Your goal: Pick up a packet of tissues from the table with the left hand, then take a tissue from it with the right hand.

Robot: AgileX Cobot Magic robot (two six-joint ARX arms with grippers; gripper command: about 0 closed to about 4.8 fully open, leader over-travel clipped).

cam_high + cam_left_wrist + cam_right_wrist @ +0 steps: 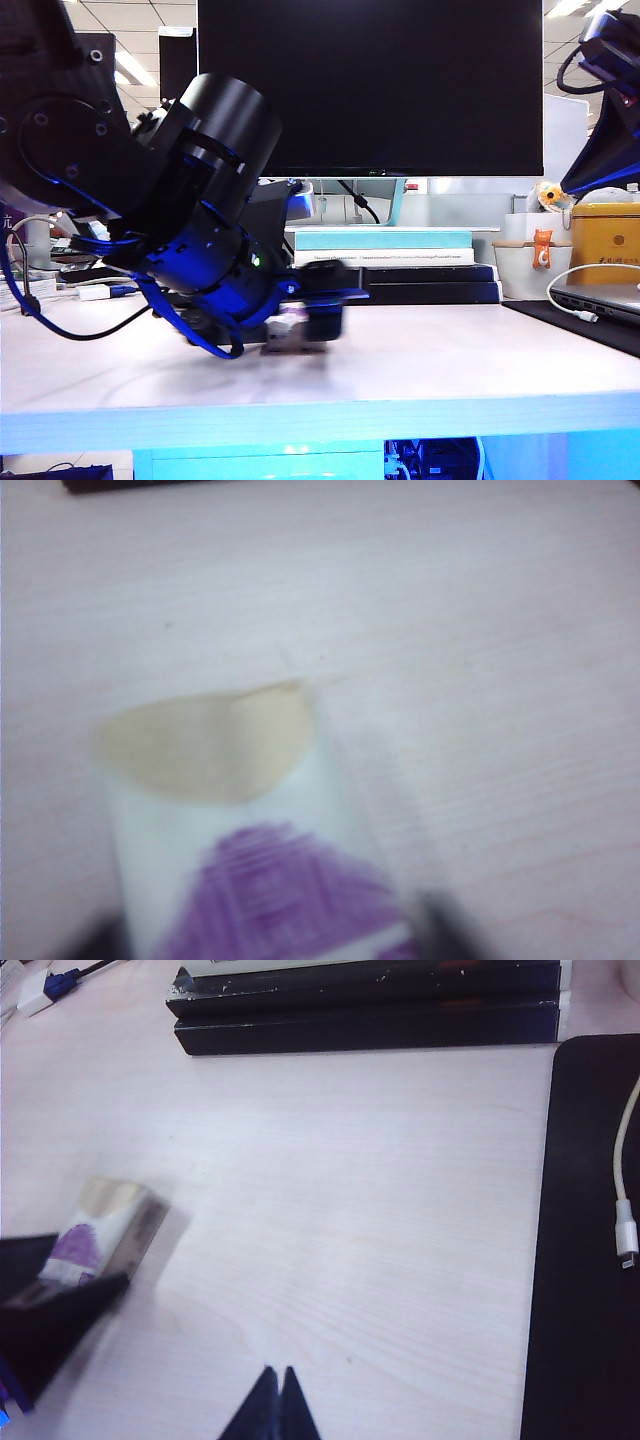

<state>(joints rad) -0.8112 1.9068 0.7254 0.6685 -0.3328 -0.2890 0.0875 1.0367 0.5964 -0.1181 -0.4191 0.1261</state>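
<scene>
- In the exterior view the left hand covers most of the packet of tissues.
- The left wrist view is blurred; the packet of tissues runs off the edge.
- The right hand shows only its fingertips.

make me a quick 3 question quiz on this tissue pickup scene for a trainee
1. True or false: the packet of tissues lies on the table.
2. Which claw is at the packet: A) left claw B) right claw?
3. What colour is the packet's label patch?

Key:
1. True.
2. A; the right claw hangs shut above bare table, apart from the packet.
3. Purple.
</scene>
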